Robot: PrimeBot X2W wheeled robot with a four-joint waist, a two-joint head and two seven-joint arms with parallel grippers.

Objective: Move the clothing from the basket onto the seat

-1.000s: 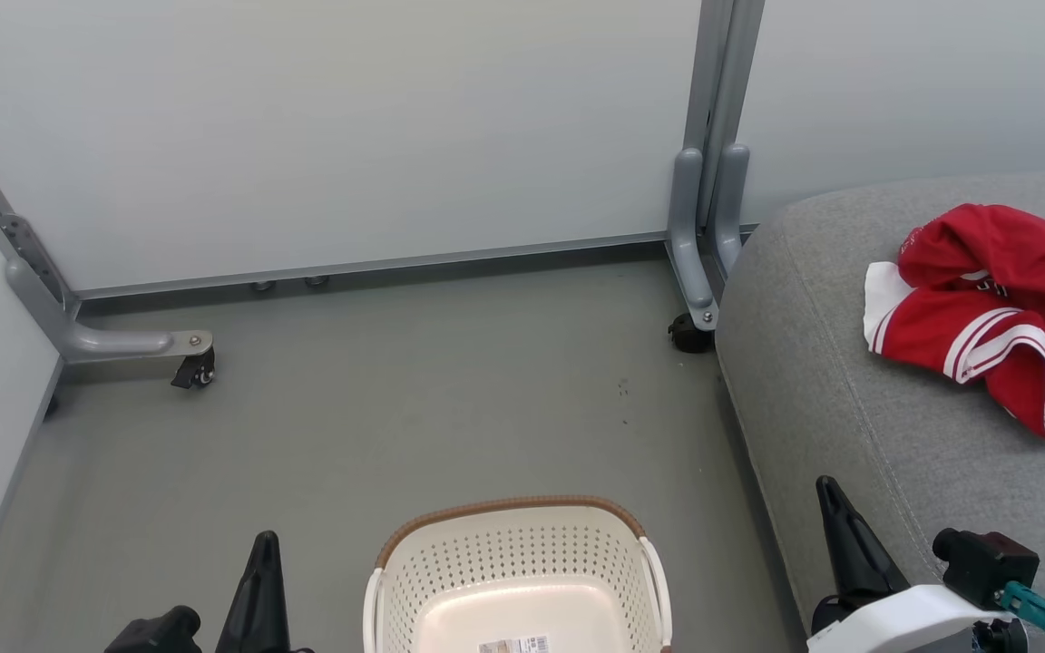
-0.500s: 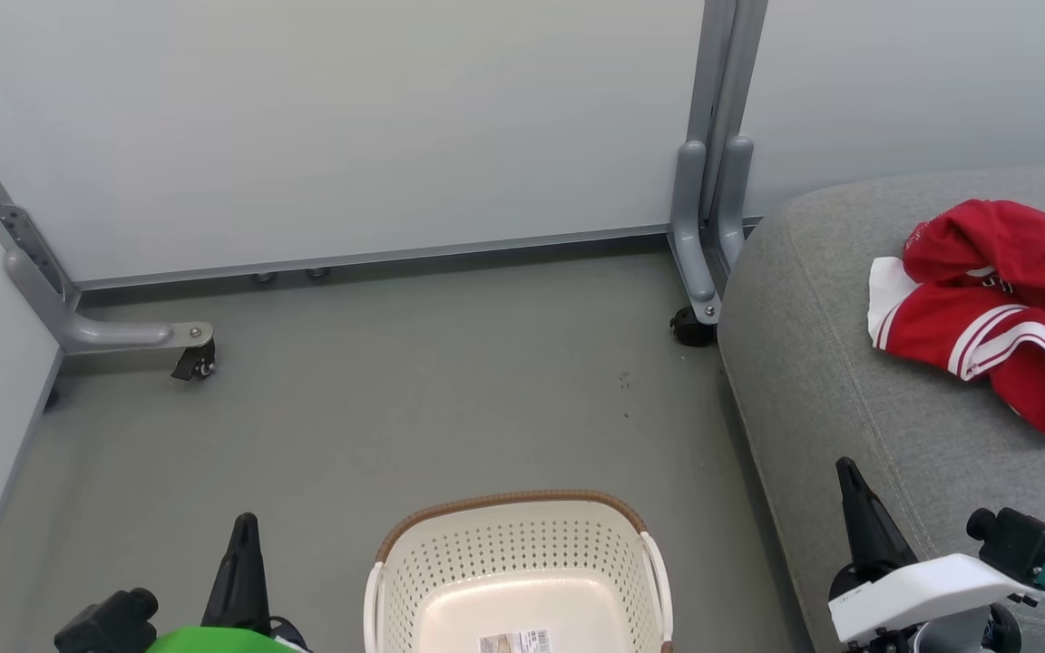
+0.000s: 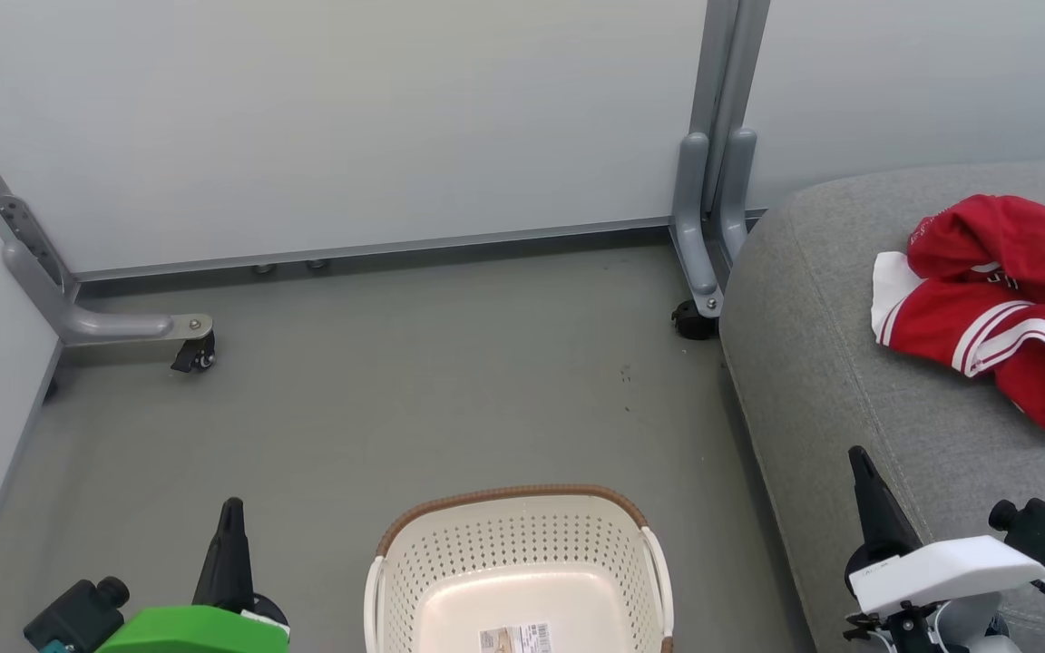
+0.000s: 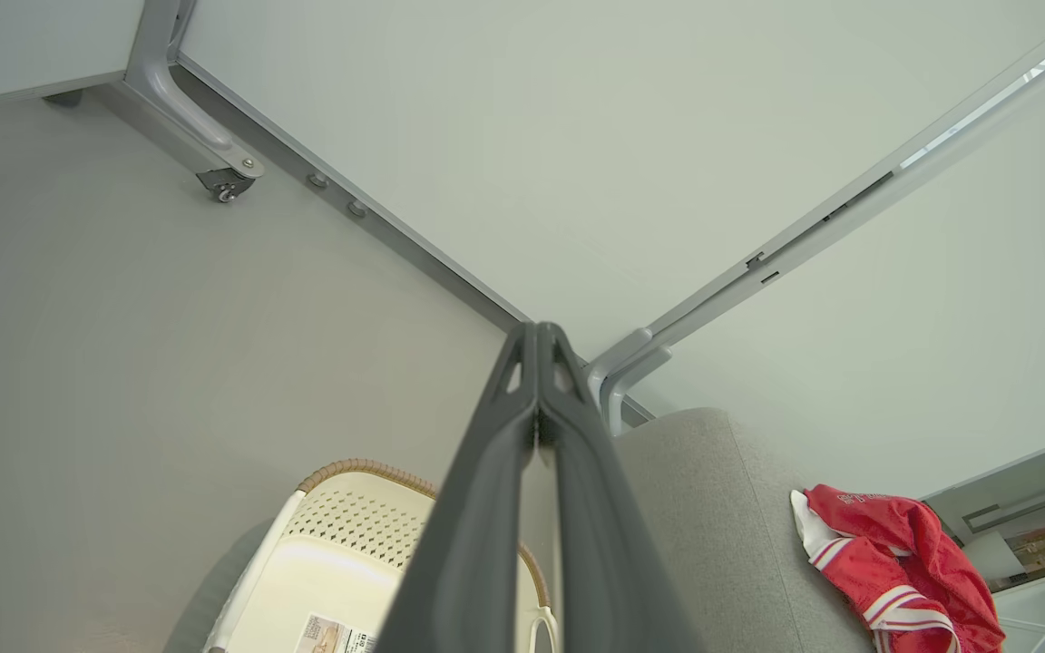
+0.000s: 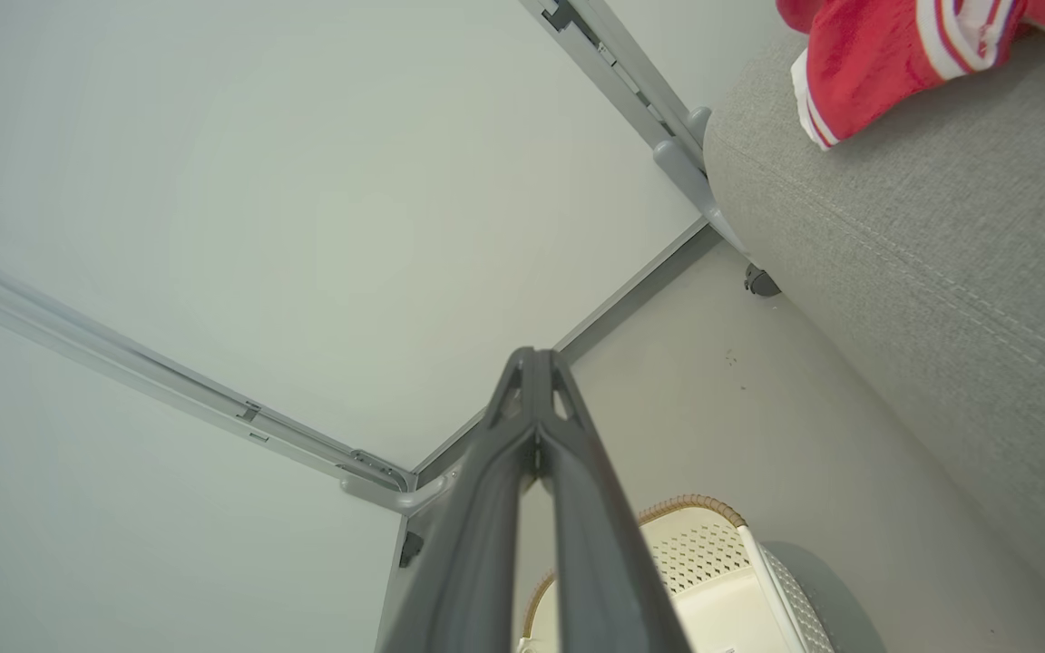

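The red clothing with white stripes lies bunched on the grey seat at the right; it also appears in the left wrist view and the right wrist view. The cream basket with a brown rim stands on the floor at bottom centre, holding nothing but a paper label on its bottom. My left gripper is shut, left of the basket, with nothing in it. My right gripper is shut and bare, over the seat's front edge. Both pairs of fingers are pressed together.
Pale partition panels stand behind on grey metal feet with castors. Grey floor spreads between the panels, the basket and the seat.
Both grippers have drawn apart: the left one leftward and slightly up, the right one rightward and slightly up in the head view. The whole picture has shifted slightly. The clothing stays on the seat.
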